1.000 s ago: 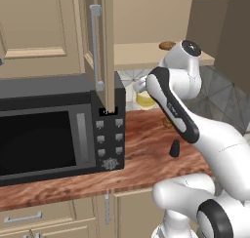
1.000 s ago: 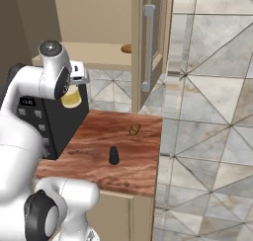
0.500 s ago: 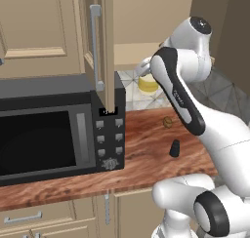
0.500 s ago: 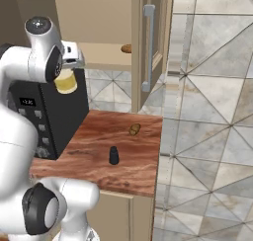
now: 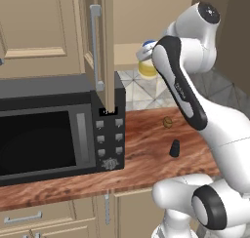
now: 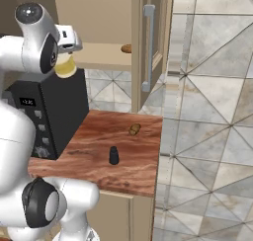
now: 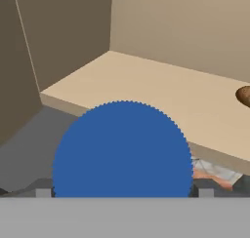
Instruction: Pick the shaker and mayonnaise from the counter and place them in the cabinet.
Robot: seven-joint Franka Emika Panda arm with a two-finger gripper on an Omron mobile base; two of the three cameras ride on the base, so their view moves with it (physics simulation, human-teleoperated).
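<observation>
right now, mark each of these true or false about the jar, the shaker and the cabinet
1. The mayonnaise is held up at the cabinet shelf edge, off the counter. True.
2. The shaker is on the shelf. False: it stands on the counter.
3. The cabinet door is shut. False: it stands open.
4. A small brown lump lies on the counter beyond the shaker. True.
5. The shaker lies tipped over. False: it is upright.
</observation>
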